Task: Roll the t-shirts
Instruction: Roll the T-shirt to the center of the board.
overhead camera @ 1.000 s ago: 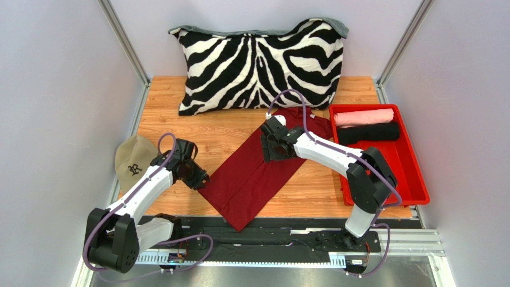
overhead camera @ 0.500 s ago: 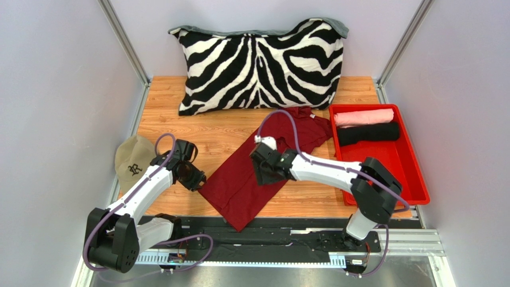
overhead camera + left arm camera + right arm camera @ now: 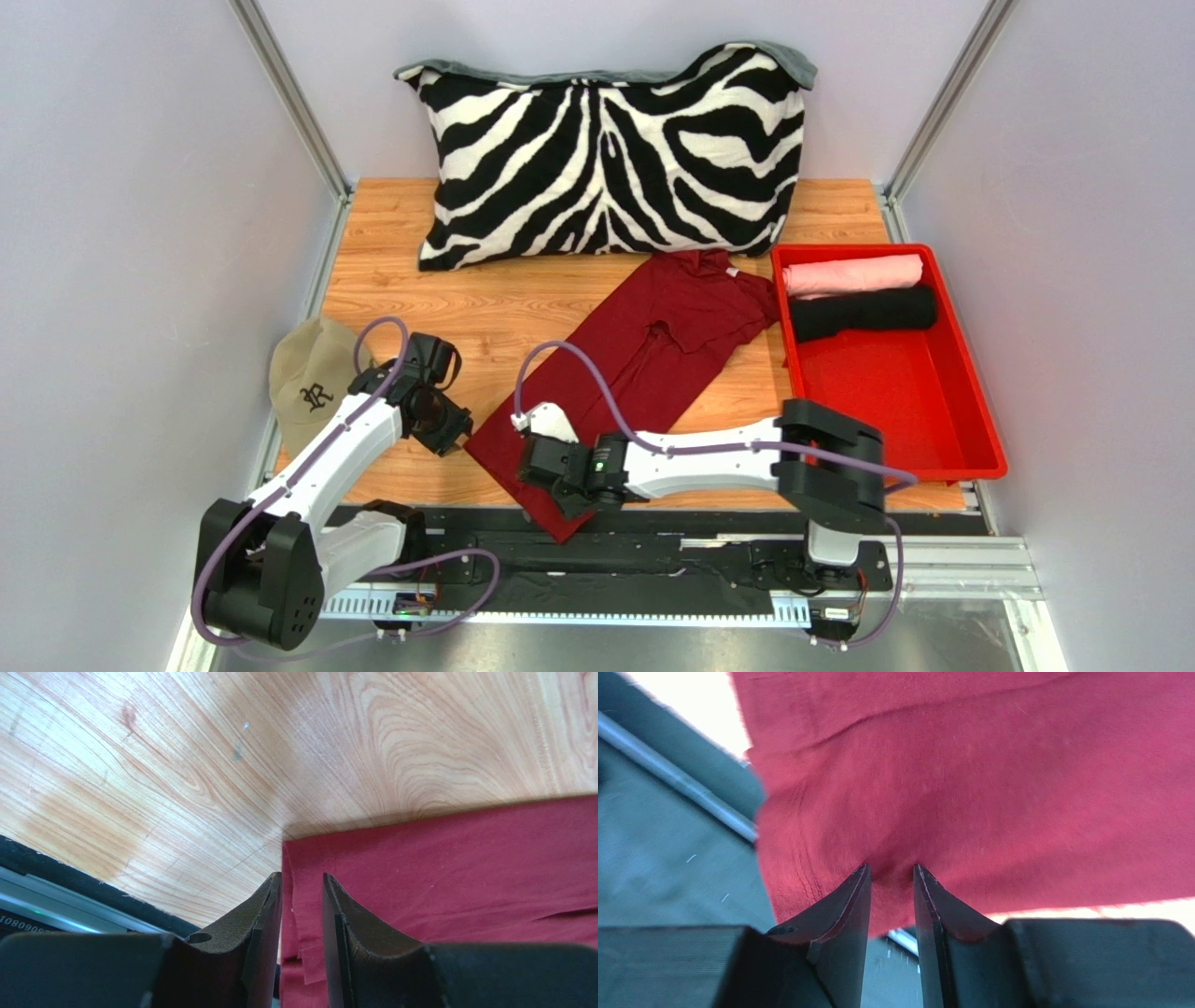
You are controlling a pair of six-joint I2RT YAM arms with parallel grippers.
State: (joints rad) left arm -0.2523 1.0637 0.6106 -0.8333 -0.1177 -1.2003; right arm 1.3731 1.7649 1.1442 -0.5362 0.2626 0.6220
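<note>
- The maroon shirt (image 3: 673,357) lies flat, folded into a long strip. It runs from the lower centre of the top view up toward the red tray (image 3: 898,406) at the right, and it is not yet rolled.
- A pink roll (image 3: 852,273) and a black roll (image 3: 863,311) sit in the upper part of the tray.
- The right gripper (image 3: 891,871) is narrow, with its tips still apart over the shirt near its hem.
  - It has no bite on the cloth yet. A shallow one may hold only the top layer, so the lower layers would stay behind and the roll would start uneven.
- The left gripper (image 3: 302,878) is also narrow. The shirt's left edge runs into its gap, in the lower middle of that wrist view.
  - I cannot tell whether it actually clamps the cloth. If it does not, that side would slip and the roll would skew into a cone.
- The hem overhangs the dark rail (image 3: 673,553) at the bottom of the top view, so cloth could snag there when lifted.
- The two grippers sit at different points along the hem, so uneven pulling would open the fold.
- The cap (image 3: 312,378) lies just left of the left arm, and a wide swing could knock it.
</note>
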